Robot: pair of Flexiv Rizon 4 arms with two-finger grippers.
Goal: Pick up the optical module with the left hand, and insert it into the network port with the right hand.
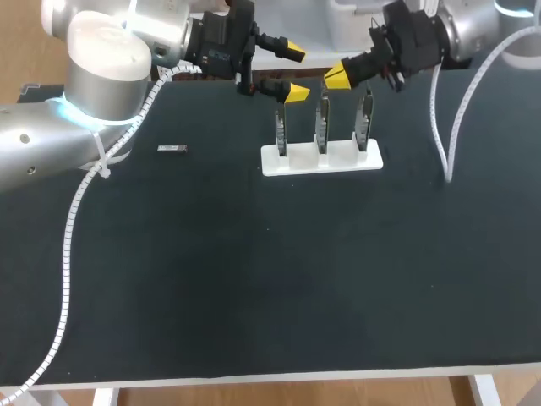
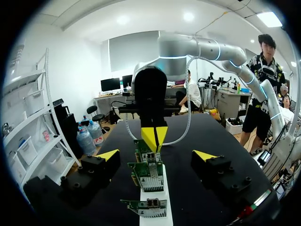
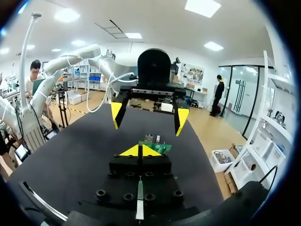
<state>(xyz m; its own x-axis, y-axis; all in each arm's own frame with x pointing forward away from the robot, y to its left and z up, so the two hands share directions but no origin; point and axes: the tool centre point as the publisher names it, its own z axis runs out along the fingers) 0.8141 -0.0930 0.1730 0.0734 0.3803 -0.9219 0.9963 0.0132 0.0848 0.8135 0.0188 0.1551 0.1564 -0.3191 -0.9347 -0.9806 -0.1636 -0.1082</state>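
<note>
Dark worktop (image 1: pixel 254 279) bears the module (image 1: pixel 172 149), untouched at left, well apart from the board stand (image 1: pixel 321 158) where left jaws hang wide and right jaws pinched empty; pickup seems pending, needing the left arm (image 1: pixel 110 59) swung leftward.

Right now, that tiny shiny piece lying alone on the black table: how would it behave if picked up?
Probably light and stiff: the optical module looks like a small metallic bar. Lying flat on the table, it may slide if nudged, but hardly roll.
</note>
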